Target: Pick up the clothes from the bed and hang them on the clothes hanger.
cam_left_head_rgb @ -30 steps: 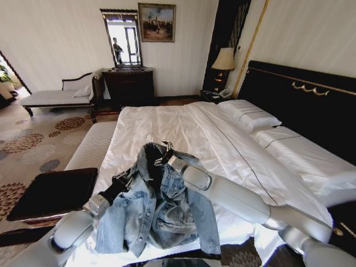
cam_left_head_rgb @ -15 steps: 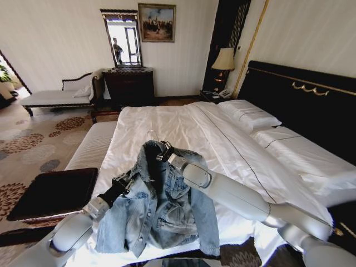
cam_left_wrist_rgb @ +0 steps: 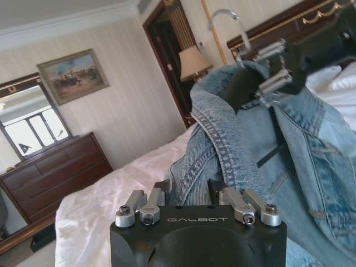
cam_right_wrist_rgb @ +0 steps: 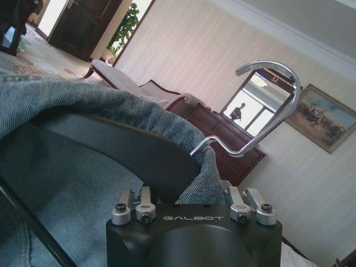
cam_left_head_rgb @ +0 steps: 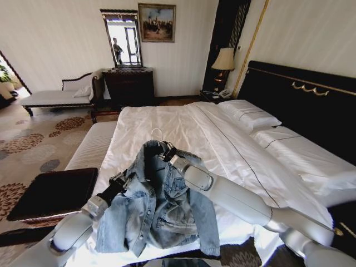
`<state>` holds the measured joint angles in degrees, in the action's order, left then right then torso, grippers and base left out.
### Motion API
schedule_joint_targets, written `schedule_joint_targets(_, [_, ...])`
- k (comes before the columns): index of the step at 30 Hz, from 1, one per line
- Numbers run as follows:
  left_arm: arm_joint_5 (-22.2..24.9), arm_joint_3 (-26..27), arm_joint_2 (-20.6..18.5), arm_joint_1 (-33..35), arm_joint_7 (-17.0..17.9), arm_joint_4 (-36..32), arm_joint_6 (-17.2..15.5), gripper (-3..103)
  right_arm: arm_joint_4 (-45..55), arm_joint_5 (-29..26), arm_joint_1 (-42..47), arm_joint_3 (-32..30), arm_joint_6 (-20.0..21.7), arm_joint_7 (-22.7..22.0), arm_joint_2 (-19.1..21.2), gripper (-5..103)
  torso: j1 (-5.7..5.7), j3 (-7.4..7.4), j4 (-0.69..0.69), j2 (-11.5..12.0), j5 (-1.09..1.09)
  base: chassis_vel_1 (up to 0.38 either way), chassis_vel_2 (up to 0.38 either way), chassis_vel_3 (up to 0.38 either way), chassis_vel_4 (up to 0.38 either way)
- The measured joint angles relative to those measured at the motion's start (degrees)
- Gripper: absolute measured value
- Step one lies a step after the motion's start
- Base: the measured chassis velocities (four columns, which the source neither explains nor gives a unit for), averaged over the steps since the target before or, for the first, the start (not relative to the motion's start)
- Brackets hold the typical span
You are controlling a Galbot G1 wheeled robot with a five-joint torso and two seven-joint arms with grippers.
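In the head view, the denim jacket (cam_left_head_rgb: 158, 208) hung draped over the black hanger (cam_left_head_rgb: 157, 149) above the near end of the bed (cam_left_head_rgb: 222, 144), its hem and sleeves reaching down to the white duvet. The hanger's silver hook (cam_left_head_rgb: 157, 132) stood up just above the collar. The right gripper (cam_left_head_rgb: 165, 151) reached in from the right and was at the collar, at the top of the hanger. The left gripper (cam_left_head_rgb: 121, 181) came up from the lower left and met the jacket's left shoulder and front edge.

In the left wrist view, the left gripper (cam_left_wrist_rgb: 189, 192) had its fingers (cam_left_wrist_rgb: 161, 189) pressed into a fold of the denim jacket (cam_left_wrist_rgb: 233, 161), opening to let go of the cloth at the front edge. Farther off, the right gripper (cam_left_wrist_rgb: 278, 69) sat at the collar with the hook (cam_left_wrist_rgb: 225, 16) rising above it. A lamp (cam_left_wrist_rgb: 192, 61), a dresser (cam_left_wrist_rgb: 50, 178) and a framed painting (cam_left_wrist_rgb: 72, 75) stood behind.

In the right wrist view, the right gripper (cam_right_wrist_rgb: 192, 194) was closing on the top of the black hanger (cam_right_wrist_rgb: 128, 153), with the denim collar (cam_right_wrist_rgb: 83, 105) folded over it. The silver hook (cam_right_wrist_rgb: 261, 111) curved up just beside the fingers (cam_right_wrist_rgb: 142, 203). A chaise longue (cam_right_wrist_rgb: 139, 89) stood by the far wall.
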<state>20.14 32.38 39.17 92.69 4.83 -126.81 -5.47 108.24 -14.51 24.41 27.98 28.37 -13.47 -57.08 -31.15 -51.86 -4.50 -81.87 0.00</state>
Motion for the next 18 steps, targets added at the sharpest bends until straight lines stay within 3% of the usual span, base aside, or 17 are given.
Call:
schedule_joint_targets(1, [0.00,0.00,0.00,0.00,0.00,0.00,0.00,37,0.00,0.00,0.00,0.00,0.00,0.00,0.00,50,0.00,0.00,0.00,0.00,0.00,0.000,0.000,0.000,0.000])
schedule_joint_targets(4, [2.19,1.84,0.18,0.11,0.80,-1.39,-1.02,54,0.97,-0.24,0.63,-1.53,-0.32,-0.67,0.61,44,0.00,0.00,0.00,0.00,0.00,0.000,0.000,0.000,0.000])
schedule_joint_targets(8, [3.08,2.90,0.33,0.13,1.16,-1.90,-1.35,59,1.80,-0.35,0.99,-2.35,-0.44,-0.97,1.10,40,0.00,0.00,0.00,0.00,0.00,0.000,0.000,0.000,0.000])
schedule_joint_targets(10, [3.75,3.47,0.50,-0.07,1.66,-2.36,-1.58,76,2.55,-0.25,1.68,-2.82,-0.45,-1.15,1.41,35,0.00,0.00,0.00,0.00,0.00,0.000,0.000,0.000,0.000])
schedule_joint_targets(18, [4.13,5.04,0.77,0.14,2.44,-4.04,-1.65,96,3.37,0.75,3.12,-3.13,-0.46,-1.28,1.57,34,0.00,0.00,0.00,0.00,0.00,0.000,0.000,0.000,0.000])
